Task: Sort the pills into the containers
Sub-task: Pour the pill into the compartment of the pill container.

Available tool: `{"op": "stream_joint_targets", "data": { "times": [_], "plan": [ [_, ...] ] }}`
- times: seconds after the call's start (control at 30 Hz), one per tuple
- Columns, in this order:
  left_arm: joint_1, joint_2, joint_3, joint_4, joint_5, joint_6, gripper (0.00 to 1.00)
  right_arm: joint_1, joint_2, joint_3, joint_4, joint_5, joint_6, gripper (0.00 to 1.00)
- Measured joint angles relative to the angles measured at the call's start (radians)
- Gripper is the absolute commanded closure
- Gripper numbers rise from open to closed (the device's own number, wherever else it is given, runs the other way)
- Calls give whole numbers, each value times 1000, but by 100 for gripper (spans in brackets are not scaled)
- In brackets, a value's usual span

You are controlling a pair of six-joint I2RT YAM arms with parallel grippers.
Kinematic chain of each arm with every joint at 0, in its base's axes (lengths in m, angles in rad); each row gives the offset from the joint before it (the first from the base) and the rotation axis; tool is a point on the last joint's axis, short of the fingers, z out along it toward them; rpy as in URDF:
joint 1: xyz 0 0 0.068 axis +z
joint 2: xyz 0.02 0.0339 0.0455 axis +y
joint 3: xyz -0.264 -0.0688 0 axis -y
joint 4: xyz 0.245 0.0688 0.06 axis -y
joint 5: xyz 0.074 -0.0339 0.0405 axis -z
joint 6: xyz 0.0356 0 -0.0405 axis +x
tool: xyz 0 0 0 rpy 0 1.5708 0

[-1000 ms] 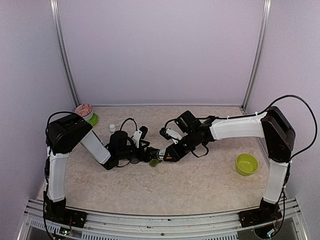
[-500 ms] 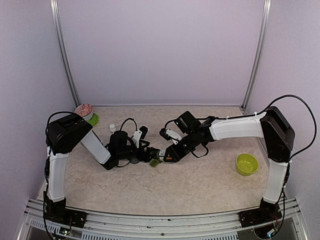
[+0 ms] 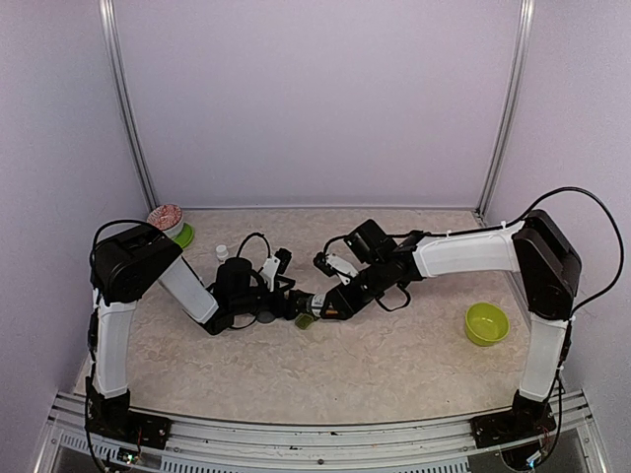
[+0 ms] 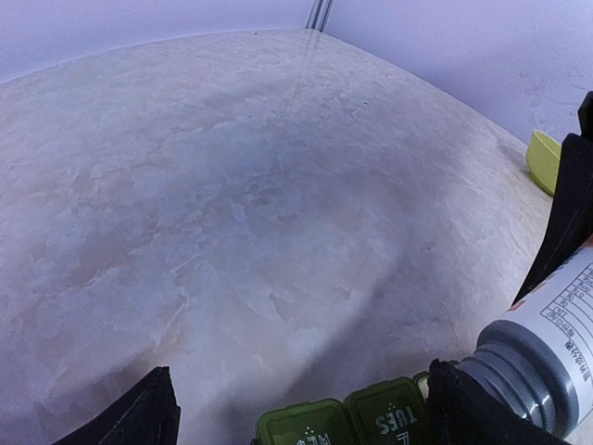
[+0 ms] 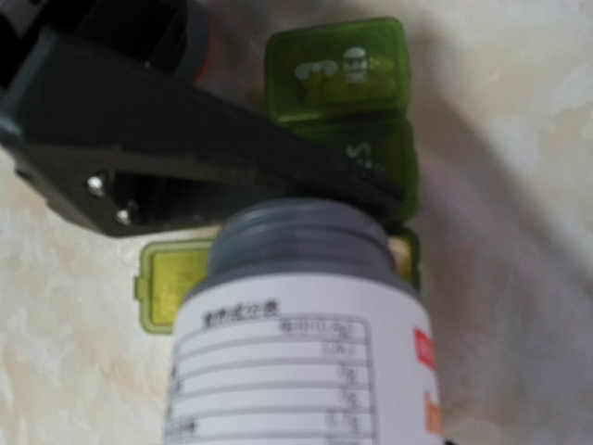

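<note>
The right claw (image 3: pixel 326 305) is gripping the bottle (image 5: pixel 296 343) over the containers (image 3: pixel 305 318) at frame centre, the left claw (image 3: pixel 283 300) is standing open astride them, and the wide mouth is risking spilling pills onto the desk (image 4: pixel 232 185).

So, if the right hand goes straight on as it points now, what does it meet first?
Probably the dark green three-compartment pill strip: the white-labelled grey-necked bottle in the right hand points at its open end compartment.
</note>
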Motion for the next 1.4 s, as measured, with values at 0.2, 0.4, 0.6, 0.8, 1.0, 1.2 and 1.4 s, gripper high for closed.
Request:
{"op": "stream_joint_targets", "data": {
  "times": [0.2,0.4,0.6,0.8,1.0,1.2,1.4],
  "plan": [
    [0,0,0,0,0,0,10,0,0,-5,1,0,0,78],
    [0,0,0,0,0,0,10,0,-9,-19,10,1,0,78],
    [0,0,0,0,0,0,10,0,-31,-50,26,5,0,78],
    [2,0,0,0,0,0,10,0,-73,-76,57,5,0,78],
    [2,0,0,0,0,0,10,0,-90,-101,90,5,0,78],
    [3,0,-2,3,0,0,8,0,-152,-206,171,0,0,78],
    [10,-12,-14,1,1,-8,7,-11,-223,-329,319,-22,1,78]
  ]
}}
